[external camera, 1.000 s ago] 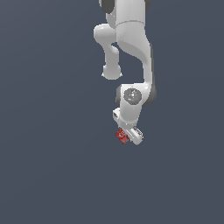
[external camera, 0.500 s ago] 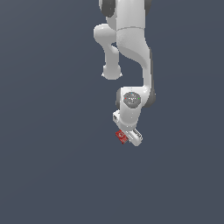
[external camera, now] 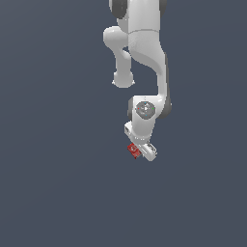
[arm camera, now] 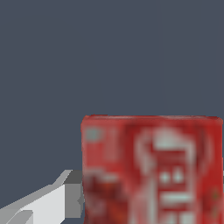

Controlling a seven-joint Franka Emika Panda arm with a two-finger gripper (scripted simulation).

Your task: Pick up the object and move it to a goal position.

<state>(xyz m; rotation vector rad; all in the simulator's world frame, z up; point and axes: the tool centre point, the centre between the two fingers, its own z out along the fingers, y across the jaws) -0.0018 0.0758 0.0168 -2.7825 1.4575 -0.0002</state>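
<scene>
Pincer (external camera: 140, 153) clenched on red box (arm camera: 151, 170), one finger (arm camera: 48, 203) touching its side

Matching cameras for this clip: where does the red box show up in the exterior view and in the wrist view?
Exterior view: the red box is a small patch just below centre, at the tip of the white gripper, on its exterior-view left side.
Wrist view: the red box fills much of the picture, close to the camera.
Shared landmark: the white fingers beside the box.
</scene>
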